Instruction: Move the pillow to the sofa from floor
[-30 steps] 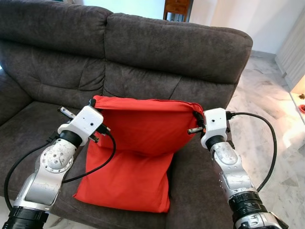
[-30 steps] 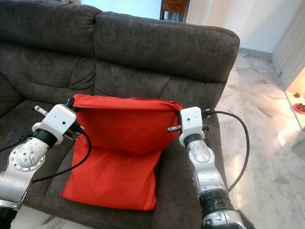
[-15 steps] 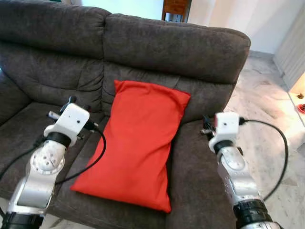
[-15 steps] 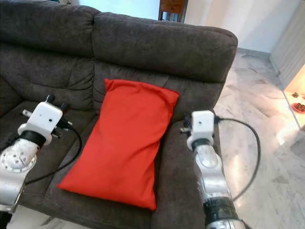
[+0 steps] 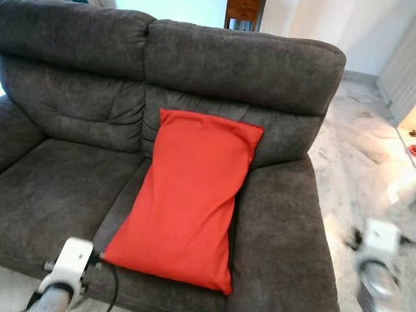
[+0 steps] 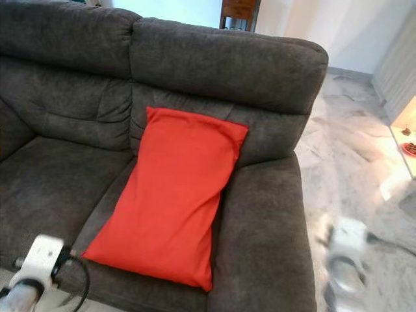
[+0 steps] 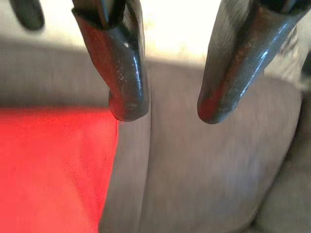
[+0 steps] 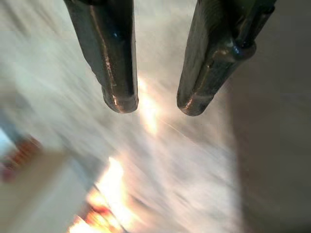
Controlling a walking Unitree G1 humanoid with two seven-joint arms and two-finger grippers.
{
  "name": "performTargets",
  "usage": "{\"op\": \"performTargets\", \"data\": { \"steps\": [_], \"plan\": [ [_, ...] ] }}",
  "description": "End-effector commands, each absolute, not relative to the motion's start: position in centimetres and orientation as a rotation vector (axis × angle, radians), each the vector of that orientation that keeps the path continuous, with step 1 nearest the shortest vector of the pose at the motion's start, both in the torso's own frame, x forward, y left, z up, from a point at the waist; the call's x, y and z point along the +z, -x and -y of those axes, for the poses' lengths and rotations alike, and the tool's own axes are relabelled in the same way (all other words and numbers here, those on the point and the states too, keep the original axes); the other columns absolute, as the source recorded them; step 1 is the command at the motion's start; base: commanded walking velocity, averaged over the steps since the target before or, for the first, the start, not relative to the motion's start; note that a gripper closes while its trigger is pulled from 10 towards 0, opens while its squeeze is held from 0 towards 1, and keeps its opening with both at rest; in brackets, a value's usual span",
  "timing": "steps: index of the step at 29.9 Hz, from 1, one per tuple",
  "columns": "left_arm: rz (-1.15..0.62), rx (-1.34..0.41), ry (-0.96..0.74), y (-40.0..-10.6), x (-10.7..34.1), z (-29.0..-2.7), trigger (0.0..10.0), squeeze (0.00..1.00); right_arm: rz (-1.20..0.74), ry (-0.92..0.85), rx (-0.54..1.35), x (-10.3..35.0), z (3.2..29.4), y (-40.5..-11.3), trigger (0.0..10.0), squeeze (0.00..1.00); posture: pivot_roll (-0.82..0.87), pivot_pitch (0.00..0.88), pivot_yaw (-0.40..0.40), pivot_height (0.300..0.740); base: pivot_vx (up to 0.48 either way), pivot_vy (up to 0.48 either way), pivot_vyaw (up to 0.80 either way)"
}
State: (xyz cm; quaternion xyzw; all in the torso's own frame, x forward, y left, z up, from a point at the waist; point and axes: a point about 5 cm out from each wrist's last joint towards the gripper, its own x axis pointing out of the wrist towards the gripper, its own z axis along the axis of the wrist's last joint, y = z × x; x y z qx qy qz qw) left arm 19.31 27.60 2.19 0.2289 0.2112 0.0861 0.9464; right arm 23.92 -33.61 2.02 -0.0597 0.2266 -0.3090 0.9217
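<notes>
The red pillow (image 5: 192, 195) lies on the dark grey sofa (image 5: 247, 65), its top leaning on the backrest and its lower end near the seat's front edge, beside the right armrest. My left arm (image 5: 68, 260) is low at the sofa's front, just left of the pillow's bottom corner. In the left wrist view the left gripper (image 7: 167, 109) is open with nothing between its fingers, over grey fabric beside the pillow (image 7: 48, 170). My right arm (image 5: 377, 244) is a blur low over the floor, right of the armrest. The right gripper (image 8: 155, 104) is open and holds nothing.
Pale marble floor (image 5: 364, 143) stretches to the right of the sofa. A wooden cabinet (image 5: 242, 12) stands behind the backrest against a white wall. The left seat cushion (image 5: 58, 188) is bare. A small red object (image 5: 412, 148) sits at the right edge.
A second ago both grippers held the pillow's top corners; they let go, and the pillow settled against the backrest. Both arms have since dropped low and away from it, the right one blurred.
</notes>
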Motion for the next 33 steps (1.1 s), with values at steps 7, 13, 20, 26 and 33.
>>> {"op": "performTargets", "data": {
  "steps": [7,13,20,26,33],
  "plan": [
    [-0.541,0.187,-0.413,-16.1,-1.2,-28.0,10.0,0.00,-0.671,0.110,-0.764,-2.5,34.4,-17.4,10.0,0.00,0.19,0.049,-0.005,0.740,0.000,0.000,0.00],
    [-0.609,0.177,-0.390,-16.0,-3.1,-27.9,10.0,0.00,-0.852,0.132,-0.825,-5.0,34.4,-12.5,10.0,0.00,0.17,0.000,0.014,0.740,0.000,0.000,0.00],
    [-0.693,0.131,-0.362,-16.4,-4.9,-26.7,10.0,0.00,-0.955,0.076,-0.875,-6.5,33.6,-9.4,10.0,0.00,0.14,0.000,0.028,0.740,0.000,0.000,0.00],
    [-0.740,0.141,-0.308,-17.3,-5.7,-25.8,10.0,0.00,-1.041,0.011,-0.733,-7.9,31.1,-9.6,10.0,0.00,0.12,0.000,0.016,0.740,0.000,0.000,0.00],
    [-0.871,0.175,-0.239,-15.0,-7.8,-24.8,10.0,0.00,-1.125,0.053,-0.674,-8.8,29.7,-8.7,10.0,0.00,0.12,0.000,0.006,0.740,0.000,0.000,0.00]
  ]
}}
